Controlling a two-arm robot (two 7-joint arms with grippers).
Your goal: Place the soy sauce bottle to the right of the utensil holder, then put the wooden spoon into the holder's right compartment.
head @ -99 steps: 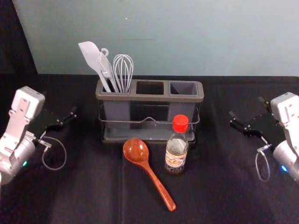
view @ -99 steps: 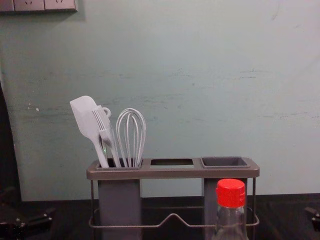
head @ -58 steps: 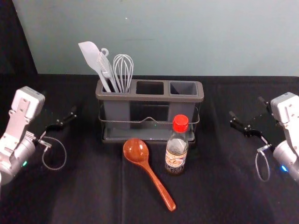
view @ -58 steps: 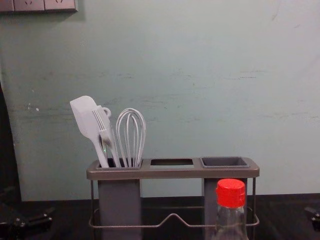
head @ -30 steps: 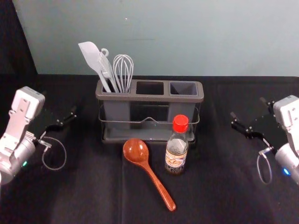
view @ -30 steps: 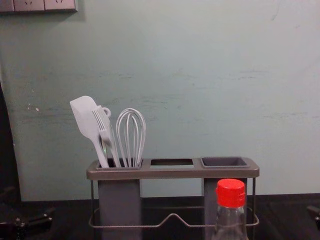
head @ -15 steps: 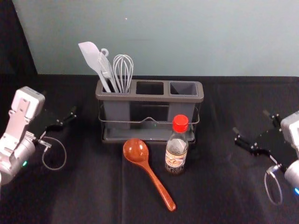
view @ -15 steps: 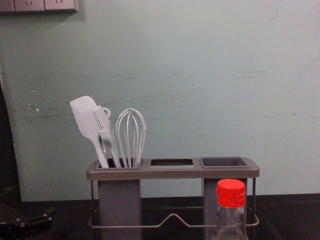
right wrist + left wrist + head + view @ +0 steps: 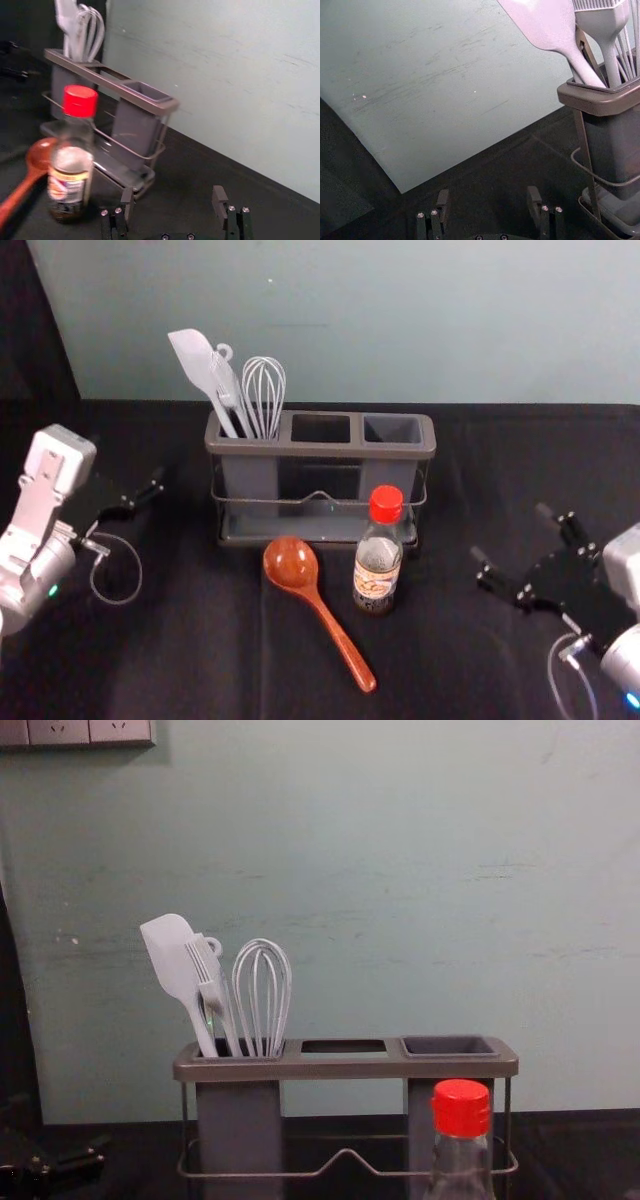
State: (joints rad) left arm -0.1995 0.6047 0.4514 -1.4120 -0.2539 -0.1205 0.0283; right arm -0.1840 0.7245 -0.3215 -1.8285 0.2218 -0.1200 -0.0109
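Soy sauce bottle [image 9: 377,565] stands upright in front of the right part of the utensil holder [image 9: 320,449], not out at its right side. Wooden spoon [image 9: 335,625] lies to the bottle's left on the black cloth [image 9: 180,660], its bowl towards the holder, its handle slanting nearer the robot. Right gripper [image 9: 173,195] is right of the bottle, spread and gripping nothing; left gripper [image 9: 489,195] is parked left of the holder, also spread and empty. Likely step: approach to the bottle. Main risk: the inner finger must pass between bottle and spoon; if the approach runs wide or low, it may shove the spoon or topple the narrow bottle. A grip high near the red cap [image 9: 386,503] could let the bottle swing. Carried sideways without clearance, the bottle may catch the wire rail [image 9: 345,1153]. Set down too close, it could crowd later access to the right compartment [image 9: 393,429].
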